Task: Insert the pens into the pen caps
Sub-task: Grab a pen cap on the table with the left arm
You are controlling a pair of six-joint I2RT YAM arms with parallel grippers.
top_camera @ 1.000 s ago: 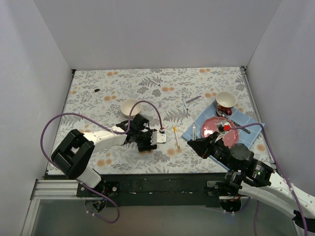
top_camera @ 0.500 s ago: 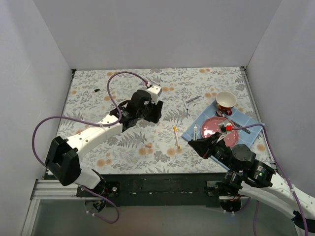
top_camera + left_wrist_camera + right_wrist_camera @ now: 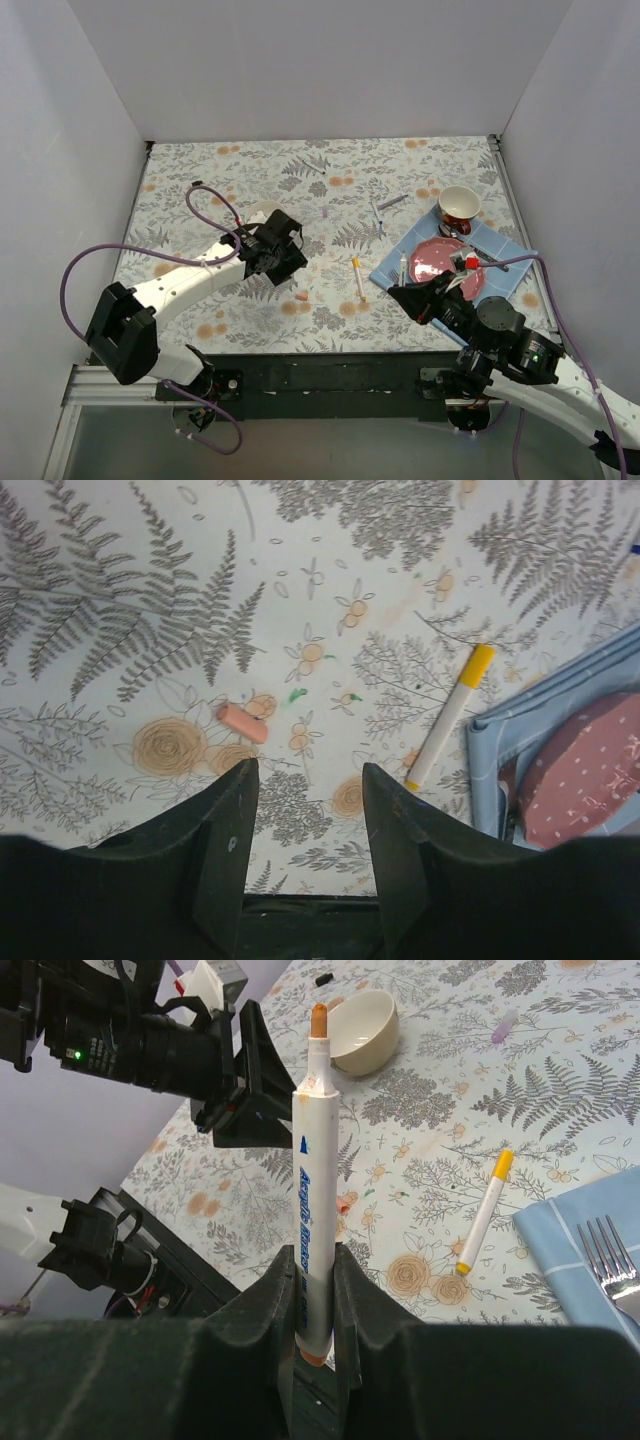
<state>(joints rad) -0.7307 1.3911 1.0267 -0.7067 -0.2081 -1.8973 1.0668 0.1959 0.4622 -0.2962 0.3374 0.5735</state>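
Observation:
My right gripper (image 3: pixel 310 1260) is shut on a white pen (image 3: pixel 312 1150) with an orange tip, held upright above the cloth; in the top view it is at the front right (image 3: pixel 405 288). An orange-pink cap (image 3: pixel 243 723) lies on the cloth just ahead of my open, empty left gripper (image 3: pixel 305 780), and shows in the top view too (image 3: pixel 300 295). A yellow-ended pen (image 3: pixel 357 278) lies right of the cap. Three more pens (image 3: pixel 380 212) lie further back. A purple cap (image 3: pixel 325 213) and a black cap (image 3: pixel 197 183) lie far off.
A cream bowl (image 3: pixel 260 213) sits just behind the left gripper (image 3: pixel 283 262). A blue napkin (image 3: pixel 520 275) at right carries a pink plate (image 3: pixel 440 262), a fork and a spoon. A red-and-white cup (image 3: pixel 459 205) stands behind it. White walls surround the table.
My left arm swung from the front of the cloth to the far middle, then came back to hover behind the orange-pink cap. The right gripper has barely moved with its pen.

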